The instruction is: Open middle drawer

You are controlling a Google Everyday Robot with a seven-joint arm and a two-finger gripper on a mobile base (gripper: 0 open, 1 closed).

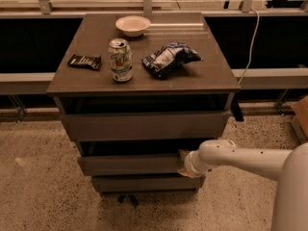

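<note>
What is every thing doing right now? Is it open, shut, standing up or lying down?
gripper: at the right end of the middle drawer's front.
middle drawer: dark gap above its front; cannot tell if it is pulled out.
top drawer: cannot tell either.
bottom drawer: cannot tell either.
can: standing upright.
bowl: right way up, looks empty.
chip bag: lying down, crumpled.
chocolate bar: lying flat.

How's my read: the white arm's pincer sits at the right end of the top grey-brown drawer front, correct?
No. The camera view shows the pincer at the right end of the middle grey-brown drawer front, not the top one.
</note>
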